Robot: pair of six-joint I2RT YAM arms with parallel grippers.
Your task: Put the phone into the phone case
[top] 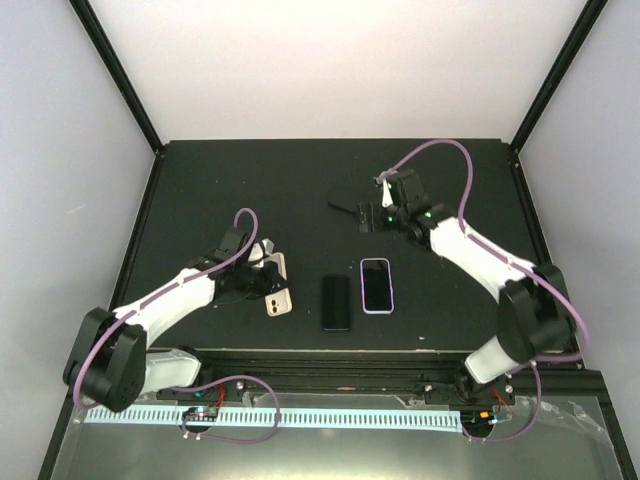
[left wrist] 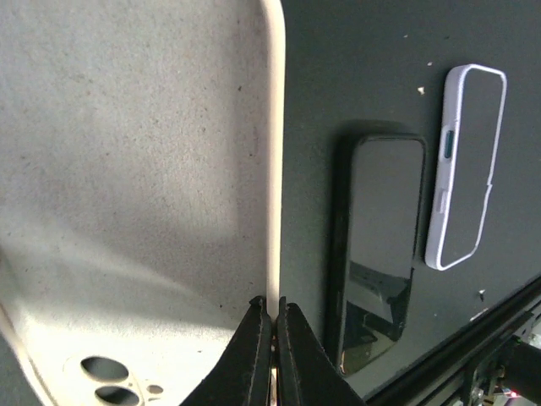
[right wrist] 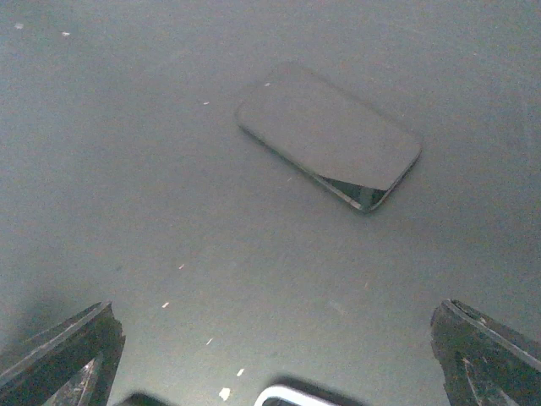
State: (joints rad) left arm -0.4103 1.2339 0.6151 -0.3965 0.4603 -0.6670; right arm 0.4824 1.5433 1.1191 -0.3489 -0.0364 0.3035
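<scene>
**View comparison.** The top external view shows both arms over the matte black table (top: 250, 180). The left gripper (top: 262, 281) is clamped on the cream-coloured soft phone case (top: 278, 288), at the left of a row of three items. The slim black phone (top: 336, 302) lies flat in the middle of the row. The phone fitted in a pale lavender case (top: 376, 285) lies flat on the right.

Only the left wrist view shows the grip in detail. Both fingers (left wrist: 256, 342) are pressed together on the case's thin side rim, with the inner face and camera cut-outs (left wrist: 103, 370) to their left. Whether the case is lifted off the table cannot be told.

Only the right wrist view confirms the right gripper (right wrist: 275, 355) state. The jaws are spread wide and hold nothing, hanging above the table on the far side of the row.

**Edges and room.**
- The black phone is apart from both neighbours, with a strip of table on each side.
- The row sits near the table's front edge, just behind the black metal front rail (top: 350, 365).
- Bare tabletop lies between the right gripper and the black phone.
</scene>
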